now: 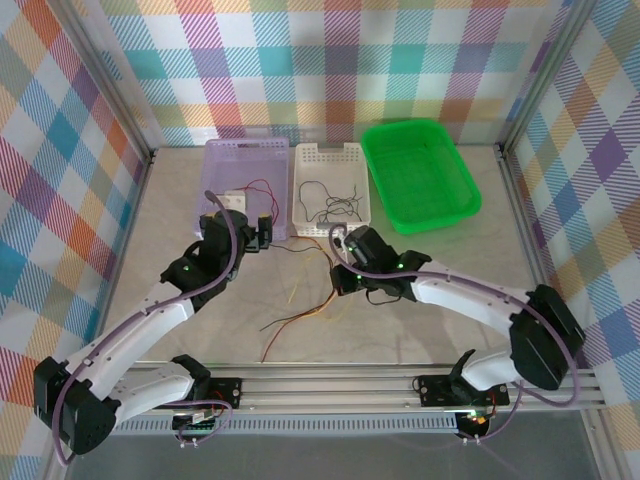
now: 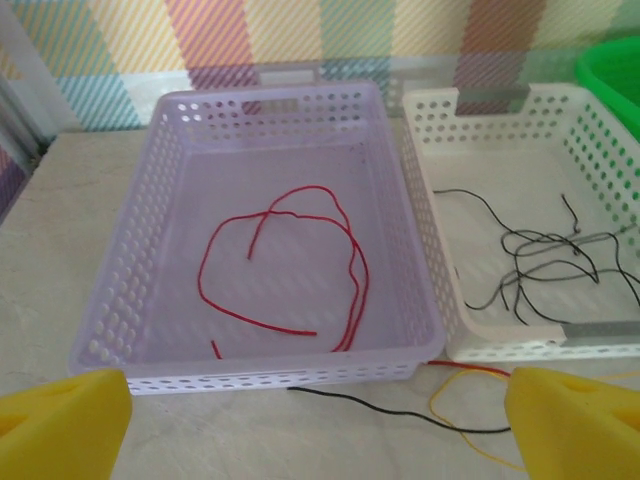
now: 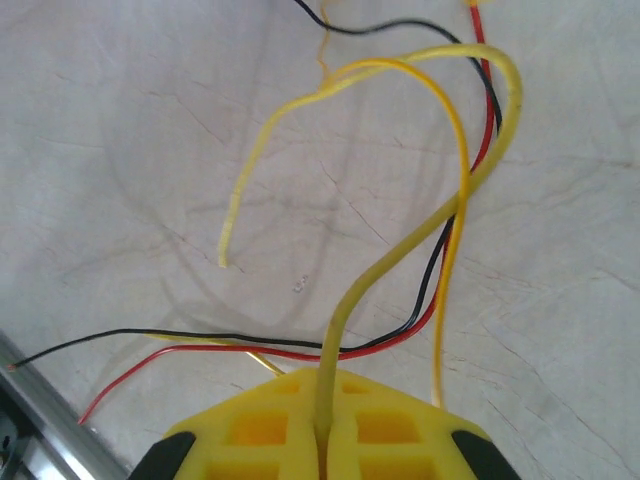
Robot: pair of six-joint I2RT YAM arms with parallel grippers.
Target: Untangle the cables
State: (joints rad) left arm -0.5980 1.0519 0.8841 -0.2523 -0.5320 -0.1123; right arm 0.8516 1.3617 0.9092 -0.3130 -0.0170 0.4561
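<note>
We see the right gripper (image 3: 322, 428) closed tight on a yellow cable (image 3: 330, 352). The cable rises from between its fingers and arches away over the table (image 3: 120, 150). Beside it a thin yellow strand (image 3: 452, 290), a red strand (image 3: 250, 350) and a black strand (image 3: 100, 340) cross one another on the table top.

From above, this loose bundle of cables (image 1: 300, 318) lies on the table in front of the two baskets, between the two arms.

The left gripper (image 2: 318, 428) stands wide open and holds nothing. Its yellow pads (image 2: 60, 420) sit to either side just in front of the near wall of the lilac basket (image 2: 130, 290).

Inside that basket a red cable (image 2: 355, 270) lies in loose loops on the floor. Next to it on the right, the white basket (image 2: 440, 250) holds several tangled black cables (image 2: 540, 250). Beyond the white basket, to the right, stands a green tray (image 1: 420, 170).
</note>
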